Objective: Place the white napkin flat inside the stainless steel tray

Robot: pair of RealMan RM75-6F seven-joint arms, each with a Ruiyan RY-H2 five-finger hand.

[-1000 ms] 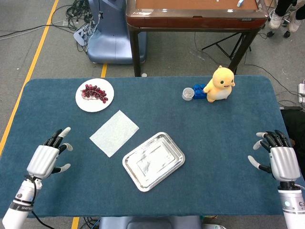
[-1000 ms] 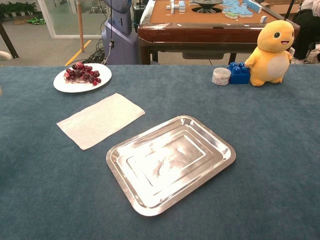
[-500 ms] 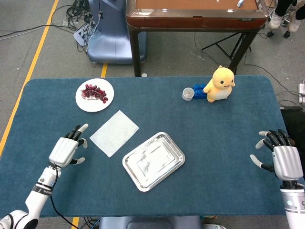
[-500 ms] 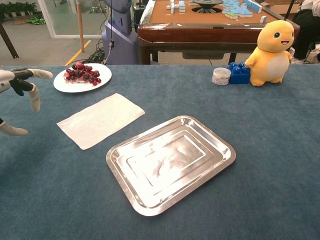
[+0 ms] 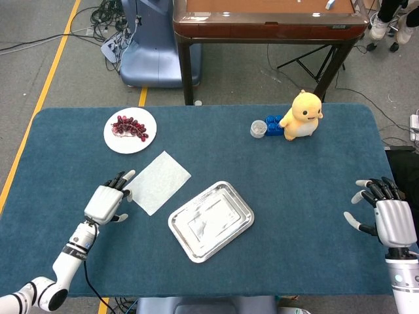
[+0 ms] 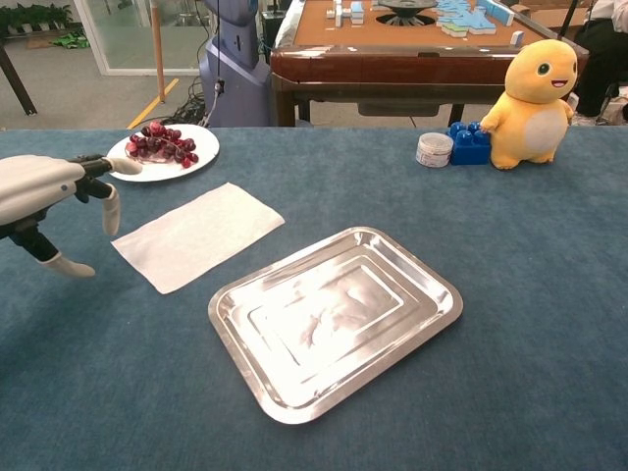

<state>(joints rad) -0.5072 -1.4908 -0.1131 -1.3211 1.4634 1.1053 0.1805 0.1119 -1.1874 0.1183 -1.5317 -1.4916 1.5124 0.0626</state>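
Observation:
The white napkin lies flat on the blue table, just left of the stainless steel tray, which holds nothing. My left hand hovers at the napkin's left corner with its fingers spread and nothing in it; its fingertips reach to the napkin's edge. Far off at the table's right edge, my right hand is open too, and only the head view shows it.
A white plate of dark grapes sits behind the napkin. A yellow plush toy, blue blocks and a small round tub stand at the back right. A wooden table stands beyond.
My left hand has travelled right and forward from the table's left edge to the napkin's left corner, coming into the chest view. The right hand, napkin and tray have stayed put.

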